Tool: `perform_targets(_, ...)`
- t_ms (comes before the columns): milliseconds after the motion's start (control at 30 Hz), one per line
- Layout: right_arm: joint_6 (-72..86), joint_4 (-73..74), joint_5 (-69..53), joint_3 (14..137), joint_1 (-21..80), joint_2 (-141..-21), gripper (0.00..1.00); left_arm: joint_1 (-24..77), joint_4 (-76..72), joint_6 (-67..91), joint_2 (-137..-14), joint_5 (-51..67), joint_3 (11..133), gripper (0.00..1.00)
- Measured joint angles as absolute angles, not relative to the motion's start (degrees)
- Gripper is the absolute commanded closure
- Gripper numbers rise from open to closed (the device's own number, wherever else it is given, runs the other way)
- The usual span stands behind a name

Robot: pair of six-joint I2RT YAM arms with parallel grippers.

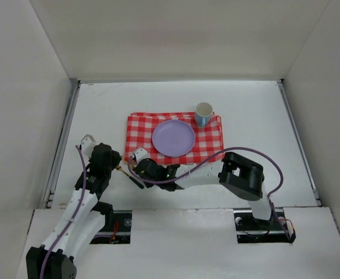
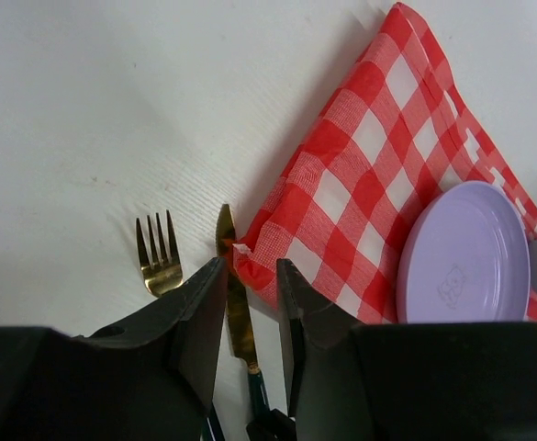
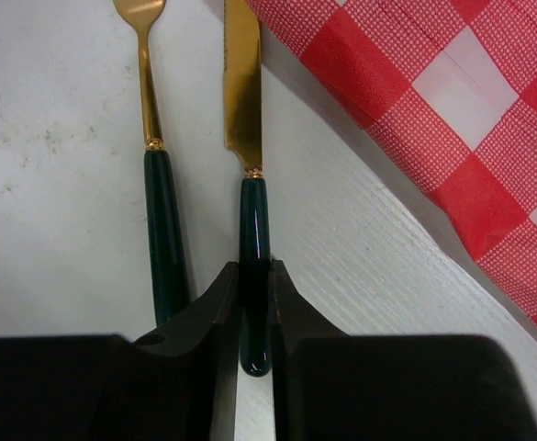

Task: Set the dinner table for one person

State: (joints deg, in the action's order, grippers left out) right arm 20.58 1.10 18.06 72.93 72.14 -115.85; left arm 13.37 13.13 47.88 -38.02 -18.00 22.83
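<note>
Item 1. Worktop [image 1: 245, 104], one: large, flat, matte white, faintly ribbed at close range, with a thin grey metal rail [image 1: 65, 133] along each of its two side edges. It filled the floor of the white-walled enclosure and carried every item below.

Item 2. Cloth [image 1: 138, 131], one: red-and-white checkered woven fabric, rectangular, spread flat at the middle of the worktop.

Item 3. Plate [image 1: 174, 138], one: round, lilac, smooth, lying on the centre of the cloth. A faint embossed motif on its face was too small to read.

Item 4. Cup [image 1: 203, 113], one: pale blue outside, white inside, upright at the far right corner of the cloth.

Item 5. Fork [image 3: 164, 211], one: polished gold head, glossy dark green handle, flat on the bare worktop near the cloth's near left corner.

Item 6. Knife [image 3: 243, 92], one: gold blade and matching dark green handle, parallel to the fork and just to its right, with the blade tip just beside the cloth corner.

Item 7. Left gripper [image 2: 251, 266], black: jaws narrowly parted and grasping nothing, poised over the knife blade and the cloth corner.

Item 8. Right gripper [image 3: 254, 266], black: jaws clenched on the knife's green handle.
</note>
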Motion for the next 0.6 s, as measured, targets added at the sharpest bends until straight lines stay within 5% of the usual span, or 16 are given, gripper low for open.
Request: perform_targets(600, 24.2, -1.1, 21.0, 58.2, 68.8, -91.7, 0.93, 14.5, 12.1, 47.0, -33.6, -18.0, 27.8, 0.68)
